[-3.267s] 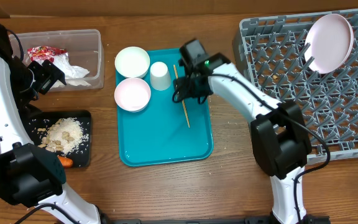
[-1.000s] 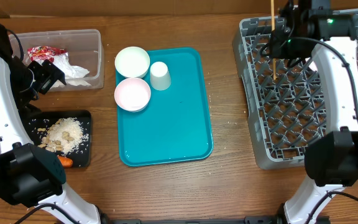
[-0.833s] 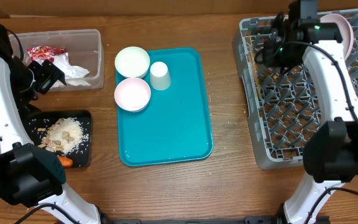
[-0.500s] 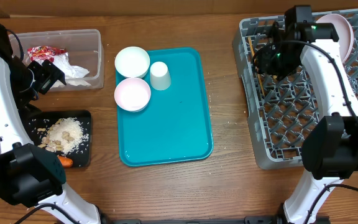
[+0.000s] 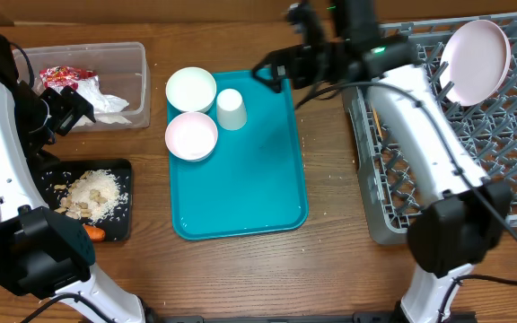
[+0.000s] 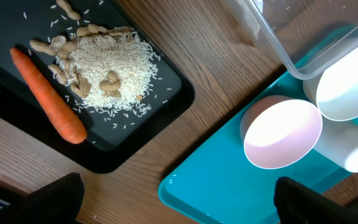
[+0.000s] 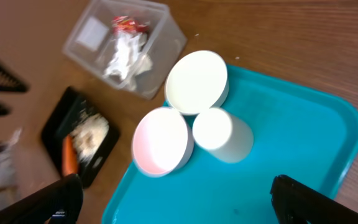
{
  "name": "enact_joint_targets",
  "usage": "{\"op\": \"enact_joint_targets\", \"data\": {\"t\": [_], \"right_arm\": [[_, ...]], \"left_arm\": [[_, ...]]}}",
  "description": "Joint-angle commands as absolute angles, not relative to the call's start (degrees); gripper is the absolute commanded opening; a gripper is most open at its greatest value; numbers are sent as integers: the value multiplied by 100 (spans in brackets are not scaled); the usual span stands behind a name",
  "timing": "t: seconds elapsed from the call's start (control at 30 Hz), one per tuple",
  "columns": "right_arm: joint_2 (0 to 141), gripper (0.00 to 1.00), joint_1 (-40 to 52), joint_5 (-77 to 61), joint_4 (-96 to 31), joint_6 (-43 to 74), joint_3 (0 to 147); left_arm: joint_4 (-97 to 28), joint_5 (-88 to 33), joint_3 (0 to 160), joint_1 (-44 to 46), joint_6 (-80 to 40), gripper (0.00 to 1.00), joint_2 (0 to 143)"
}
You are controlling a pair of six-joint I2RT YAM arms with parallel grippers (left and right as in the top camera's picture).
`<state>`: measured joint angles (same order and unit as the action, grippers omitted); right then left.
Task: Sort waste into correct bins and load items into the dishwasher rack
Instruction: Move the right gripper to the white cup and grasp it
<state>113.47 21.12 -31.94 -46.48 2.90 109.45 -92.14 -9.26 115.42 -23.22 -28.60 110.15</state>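
A wooden table [image 5: 330, 269] carries all items.

At the far left, the clear tub [image 5: 137, 54] contains the red wrapper [image 5: 61, 74] and the crumpled napkins [image 5: 106, 100]. Nearer, the black tray [image 5: 119, 224] holds the rice [image 5: 97, 190], the beige scraps [image 5: 72, 208] and the carrot [image 5: 94, 234], which lies along its near edge.

The left gripper [image 5: 68, 106] hangs over the near left corner of the clear tub. Its wrist view shows the fingers spread wide with nothing between them. It has not shifted over the last seconds.

The teal tray [image 5: 249, 188] sits at centre. On its far left part stand the white bowl [image 5: 191, 90], the pink bowl [image 5: 191, 135] and the white cup [image 5: 231, 109], close together.

The right gripper [image 7: 174, 190] is above the far edge of the teal tray, just right of the white cup. Its fingers stand wide apart and empty. Half a second ago it was over the far left part of the dishwasher rack [image 5: 456, 170]; it has since swung left.

The wooden stick [image 5: 375, 121], which lay on the teal tray three seconds ago, now lies in the rack's left column. The pink plate [image 5: 476, 61] stands tilted at the rack's far right.
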Motion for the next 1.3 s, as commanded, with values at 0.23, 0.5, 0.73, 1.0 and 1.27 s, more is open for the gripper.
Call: {"op": "enact_joint_targets", "data": {"t": [0.23, 0.5, 0.73, 1.0, 1.27], "right_arm": [[12643, 100, 3459, 36, -3496, 893, 11059], [13185, 100, 3498, 32, -3234, 906, 11059], [13345, 100, 3623, 38, -3153, 904, 11059], [13504, 86, 3632, 89, -3151, 906, 11061], [13476, 66, 3612, 148, -3437, 906, 11212]], "left_arm": [[-9220, -947, 11522, -2281, -2939, 100, 10864], [-9220, -947, 11522, -2281, -2939, 100, 10864], [-9220, -945, 11522, -2281, -2939, 100, 10864], [-9223, -945, 11522, -2281, -2939, 100, 10864], [-9223, -947, 11522, -2281, -2939, 100, 10864]]}}
